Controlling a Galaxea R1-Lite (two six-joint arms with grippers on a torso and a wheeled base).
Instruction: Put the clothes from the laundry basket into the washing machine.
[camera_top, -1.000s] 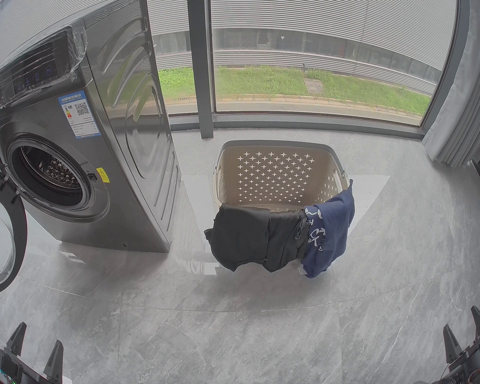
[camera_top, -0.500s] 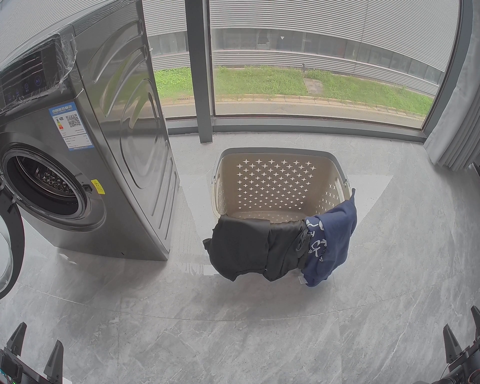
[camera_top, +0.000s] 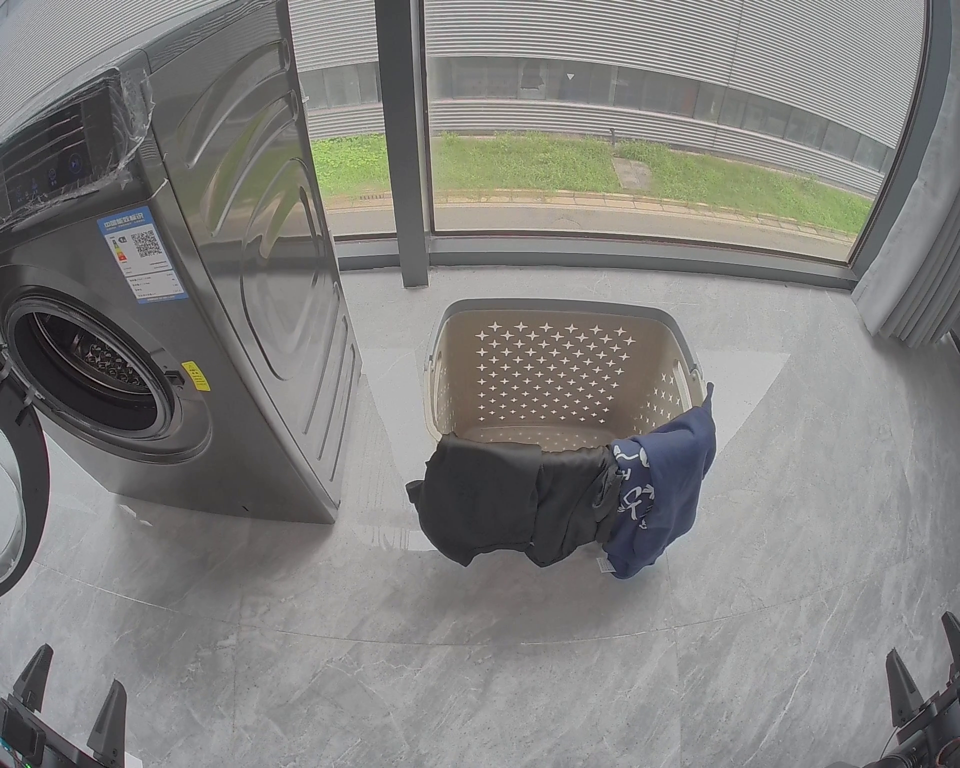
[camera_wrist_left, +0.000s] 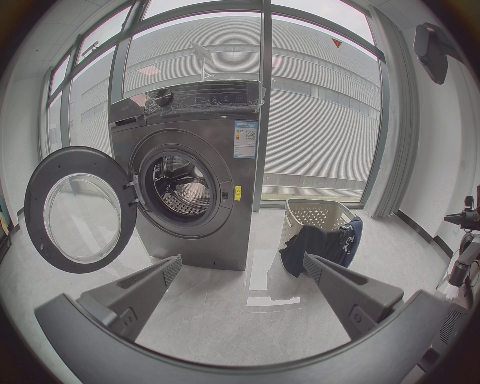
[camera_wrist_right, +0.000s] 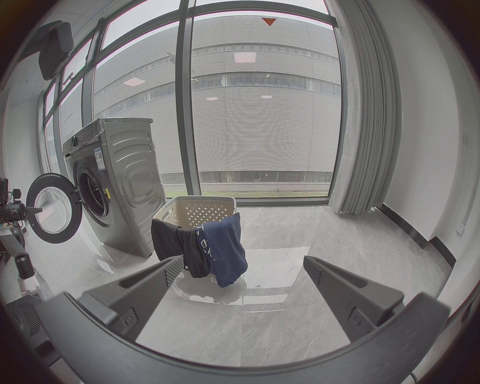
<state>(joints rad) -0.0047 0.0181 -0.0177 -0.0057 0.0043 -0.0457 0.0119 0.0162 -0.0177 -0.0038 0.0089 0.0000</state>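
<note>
my left claw (camera_wrist_left: 241, 260) and my right claw (camera_wrist_right: 241, 260) both stood spread wide and empty, well above the floor and well apart from the laundry basket (camera_top: 560, 305). the clothes hung over the basket's near rim: a black garment (camera_top: 500, 495) on the side toward the washing machine (camera_top: 250, 300), and a navy garment (camera_top: 660, 480) just beside it at the corner, the two touching. i judged them soft, limp and light, nothing to crush, but apt to trail, to snag on the rim, or to drag a neighbour along. the best hold looked to be a bunched fold at the crest on the rim, pinched deep so the cloth would not slip out. the machine's door (camera_wrist_left: 80, 210) stood swung open, the drum (camera_top: 95, 365) clear to see. i could not tell whether the black cloth was one piece or two, and the draped clothes hid the near part of the basket's floor.
</note>
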